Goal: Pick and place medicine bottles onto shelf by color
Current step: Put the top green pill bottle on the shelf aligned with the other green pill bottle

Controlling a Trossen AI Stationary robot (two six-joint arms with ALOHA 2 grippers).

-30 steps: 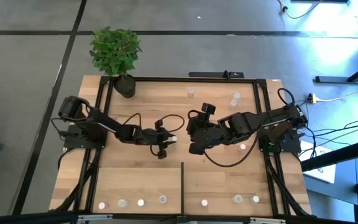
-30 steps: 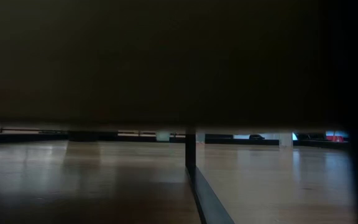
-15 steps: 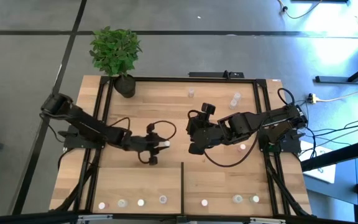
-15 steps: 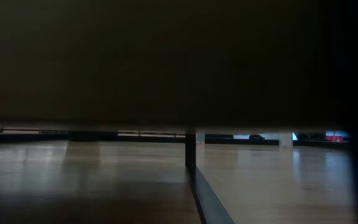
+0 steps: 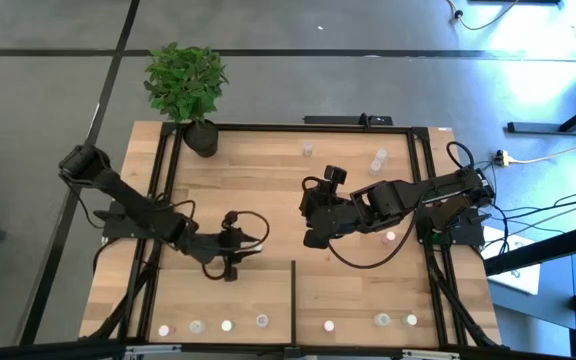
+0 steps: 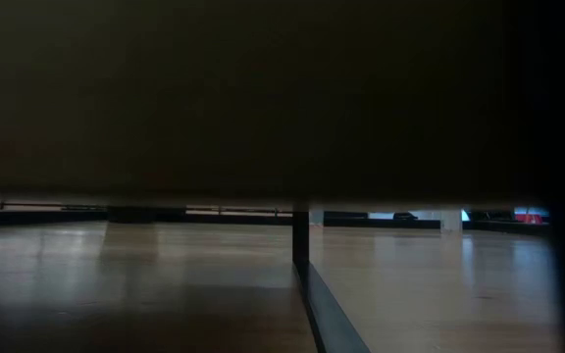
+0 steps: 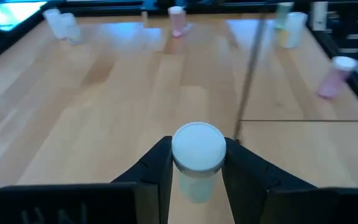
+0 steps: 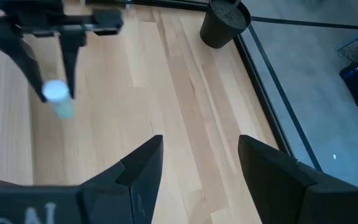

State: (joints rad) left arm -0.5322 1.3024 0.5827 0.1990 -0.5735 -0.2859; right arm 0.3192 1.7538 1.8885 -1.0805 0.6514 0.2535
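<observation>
High view: shelf (image 5: pixel 268 180) spans the table, a black pot (image 5: pixel 202 138) with a plant at its far-left corner. Left gripper (image 5: pixel 253 243), left of centre, clamps a white-capped bottle (image 7: pixel 197 149). Right gripper (image 5: pixel 308 215) hangs wide, empty, at centre. Seven bottles (image 5: pixel 226 325) line the near edge.

The left gripper (image 5: pixel 258 242), carrying a white-capped bottle (image 7: pixel 197 151), moved nearer the shelf's near edge.

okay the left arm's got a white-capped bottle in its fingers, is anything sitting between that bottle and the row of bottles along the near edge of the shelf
Nothing visible does. The left gripper holds the white-capped bottle over bare wood, and the boards between it and the row of bottles look open. The black divider bar stands just to the side, not across the path.
</observation>
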